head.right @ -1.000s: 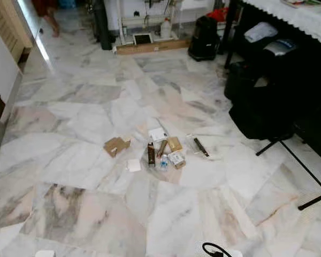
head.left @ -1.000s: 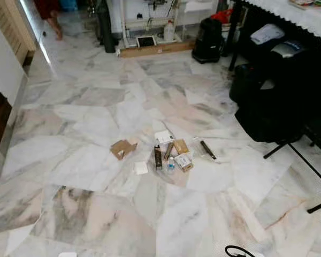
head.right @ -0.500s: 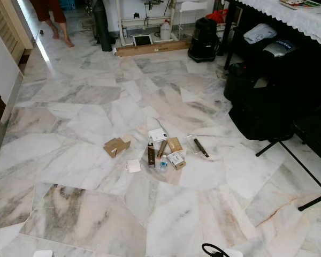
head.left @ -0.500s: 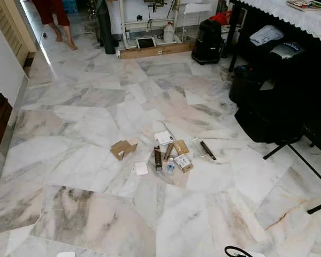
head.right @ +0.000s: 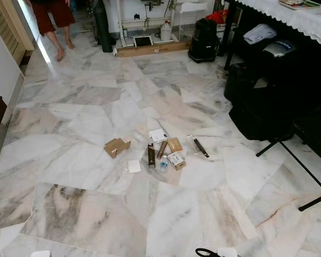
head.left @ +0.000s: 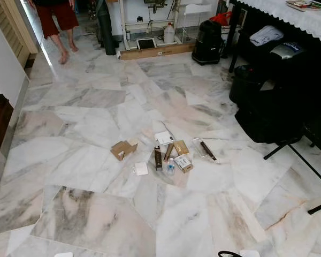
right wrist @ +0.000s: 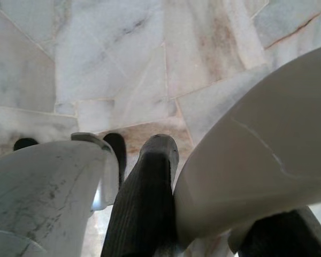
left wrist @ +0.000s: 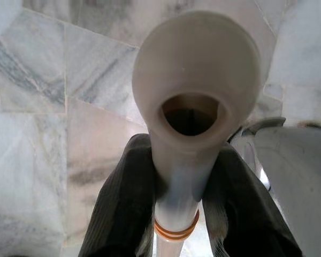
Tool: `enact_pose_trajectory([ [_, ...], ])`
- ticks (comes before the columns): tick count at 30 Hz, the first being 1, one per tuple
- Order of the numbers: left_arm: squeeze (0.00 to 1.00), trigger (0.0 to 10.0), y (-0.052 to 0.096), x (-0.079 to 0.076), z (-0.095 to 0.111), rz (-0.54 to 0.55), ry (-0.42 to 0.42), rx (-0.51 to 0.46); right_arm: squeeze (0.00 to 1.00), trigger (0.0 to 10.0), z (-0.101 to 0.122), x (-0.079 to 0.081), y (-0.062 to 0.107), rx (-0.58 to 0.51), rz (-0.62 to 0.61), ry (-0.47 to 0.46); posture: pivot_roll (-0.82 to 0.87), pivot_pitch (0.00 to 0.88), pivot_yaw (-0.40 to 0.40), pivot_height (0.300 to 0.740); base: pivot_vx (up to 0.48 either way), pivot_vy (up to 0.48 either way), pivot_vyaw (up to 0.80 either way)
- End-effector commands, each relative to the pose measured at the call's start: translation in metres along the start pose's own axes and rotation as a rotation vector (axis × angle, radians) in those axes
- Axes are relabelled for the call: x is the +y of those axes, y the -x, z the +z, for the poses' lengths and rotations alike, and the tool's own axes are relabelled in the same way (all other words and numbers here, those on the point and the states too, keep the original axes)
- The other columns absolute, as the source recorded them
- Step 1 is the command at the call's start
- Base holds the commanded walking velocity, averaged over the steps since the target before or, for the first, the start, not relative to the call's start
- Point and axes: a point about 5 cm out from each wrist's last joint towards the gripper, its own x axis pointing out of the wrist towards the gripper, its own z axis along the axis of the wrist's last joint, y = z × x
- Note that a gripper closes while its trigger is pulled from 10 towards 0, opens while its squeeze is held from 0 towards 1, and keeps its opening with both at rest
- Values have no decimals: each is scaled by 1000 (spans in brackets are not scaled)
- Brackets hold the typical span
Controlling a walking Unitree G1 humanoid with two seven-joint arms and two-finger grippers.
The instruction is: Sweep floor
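Marble floor (head.left: 85,160), white with grey and pink veining, spreads ahead of the robot, and a small heap of litter lies on it near the middle: an open cardboard box (head.left: 122,149), a white paper square (head.left: 141,168), a dark slim carton (head.left: 158,158), a small bottle (head.left: 170,165), a printed packet (head.left: 183,162) and a clear sleeve with a dark stick (head.left: 204,149), all close together.

In the left wrist view the left gripper (left wrist: 184,187) is pinched around a pale hollow-ended handle (left wrist: 195,91) with orange bands, probably the broom's, though its head cannot be seen. In the right wrist view the right gripper (right wrist: 211,225) clamps a smooth cream plastic piece (right wrist: 257,160); it may be a dustpan, but the close view leaves that uncertain.

Judging by the untouched heap, well apart from the robot, the sweeping has not begun and the step in hand is the approach. The next move calls for walking closer and lowering the tool just beyond the litter, then drawing it inward.

Along the robot's right stand black bags (head.left: 267,107) under a lace-covered tabletop (head.left: 289,16), with thin black stand legs (head.left: 305,160) that a wide stroke could catch. At the far end stands a person (head.left: 56,21) in red shorts, barefoot, near a wooden plank (head.left: 156,50) and a black appliance (head.left: 207,42).
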Motion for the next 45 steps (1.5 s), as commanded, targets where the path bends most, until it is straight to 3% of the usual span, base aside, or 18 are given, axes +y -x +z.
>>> enact_pose_trajectory([
  [1, 0, 10000, -4, -2, 27, 3, 33, -127, 0, 10000, 1, -7, 0, -22, -47, 79, -61, 43, 18, 740, 0, 0, 0],
  [4, 0, 10000, -5, 3, 39, 5, 32, -178, 0, 10000, 2, -8, 1, -39, -75, 111, -61, 43, 18, 740, 0, 0, 0],
  [5, 0, 10000, -4, 6, 44, 8, 30, -206, 0, 10000, 16, -16, -2, -95, -103, 110, -56, 48, 15, 740, 0, 0, 0],
  [8, 0, 10000, -2, 15, 62, 19, 24, -303, 0, 10000, 72, -59, -3, -309, -207, 123, -52, 53, 15, 740, 0, 0, 0],
  [9, 0, 10000, 1, 21, 83, 20, 18, -407, 0, 10000, 92, -73, 1, -410, -252, 136, -49, 55, 14, 740, 0, 0, 0],
  [13, 0, 10000, 5, 25, 100, 19, 12, -479, 0, 10000, 105, -80, 6, -481, -280, 150, -47, 58, 13, 740, 0, 0, 0],
  [14, 0, 10000, 10, 28, 123, 9, 2, -566, 0, 10000, 128, -88, 14, -592, -306, 154, -49, 55, 16, 740, 0, 0, 0],
  [16, 0, 10000, 14, 28, 134, 1, -2, -610, 0, 10000, 140, -91, 18, -646, -313, 156, -53, 55, 18, 740, 0, 0, 0],
  [17, 0, 10000, 22, 25, 152, -16, -12, -682, 0, 10000, 162, -94, 28, -749, -326, 159, -54, 56, 19, 740, 0, 0, 0],
  [19, 0, 10000, 29, 18, 168, -31, -26, -752, 0, 10000, 180, -94, 37, -832, -332, 136, -55, 51, 20, 740, 0, 0, 0],
  [23, 0, 10000, 38, 8, 184, -42, -28, -828, 0, 10000, 197, -91, 45, -900, -326, 105, -51, 51, 21, 740, 0, 0, 0],
  [30, 0, 10000, 67, -27, 229, -114, -33, -1008, 0, 10000, 237, -81, 70, -1077, -326, 24, -47, 51, 16, 740, 0, 0, 0],
  [41, 0, 10000, 80, -42, 252, -128, 25, -1067, 0, 10000, 227, -69, 64, -1026, -280, -106, -47, 61, 6, 740, 0, 0, 0],
  [45, 0, 10000, 84, -55, 263, -162, 28, -1089, 0, 10000, 222, -61, 60, -1004, -258, -139, -47, 61, 7, 740, 0, 0, 0],
])
